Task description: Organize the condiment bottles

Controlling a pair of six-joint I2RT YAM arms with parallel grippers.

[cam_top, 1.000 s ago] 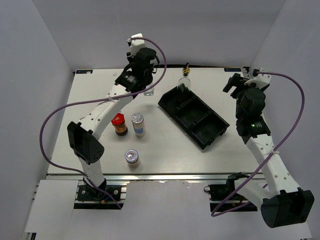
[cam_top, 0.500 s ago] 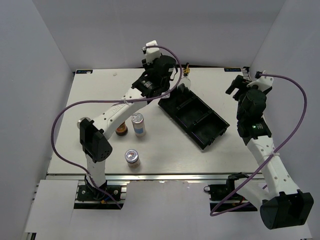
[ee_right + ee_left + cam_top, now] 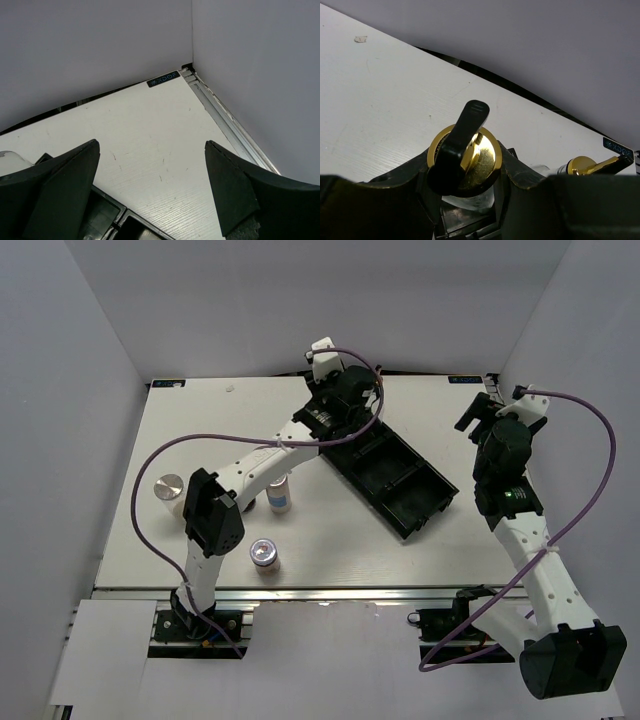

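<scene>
the left gripper (image 3: pixel 463 187) is clamped on a bottle (image 3: pixel 464 156) just under its gold pourer top, a dark finger (image 3: pixel 380 200) on either side of the neck and the black lever of the pourer sticking up between them. in the wrist view clear glass shows below the top, with the black tray (image 3: pixel 465 227) under it. a second bottle (image 3: pixel 582 165) shows only its gold top, just beside and to the right of the held one. from above, the left gripper (image 3: pixel 350 410) hangs over the far end of the tray (image 3: pixel 440 502), and the wrist hides the held bottle there. the tray lies at a slant in the middle of the table (image 3: pixel 180 420). the right gripper (image 3: pixel 150 150) has its fingers spread wide with nothing between them, over bare table near the far right corner; from above the right gripper (image 3: pixel 480 418) sits well apart from the tray's far end. three shakers stand on the table, none in the tray: the left shaker (image 3: pixel 168 487) by itself, the middle shaker (image 3: pixel 281 496) beside the left arm's forearm, and the near shaker (image 3: pixel 264 555) closest to the arm bases. whether the red-lidded jar is under the forearm i cannot tell.
</scene>
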